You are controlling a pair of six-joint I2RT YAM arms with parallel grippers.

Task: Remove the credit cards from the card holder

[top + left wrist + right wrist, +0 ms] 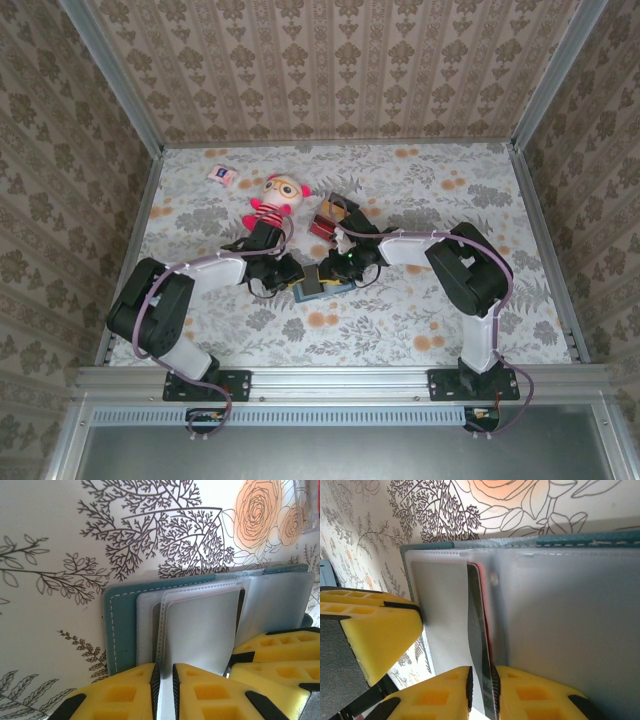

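Note:
The teal card holder (314,287) lies open on the flowered table between both grippers. My left gripper (165,692) is slightly open around a translucent grey sleeve (200,630) of the card holder (120,630). My right gripper (482,695) reaches in from the other side. Its jaws stand slightly apart around the edge of a dark credit card (477,625) that sticks out of a slot, with a red card edge (485,605) just behind it. The dark card rests against one pad, with a gap to the other. Both grippers (290,272) (342,266) almost touch over the holder.
A small red and dark pile (327,220) lies just beyond the right gripper. A plush doll (275,200) lies behind the left gripper, and a small white-pink packet (222,175) sits at the back left. Metal rails and patterned walls edge the table.

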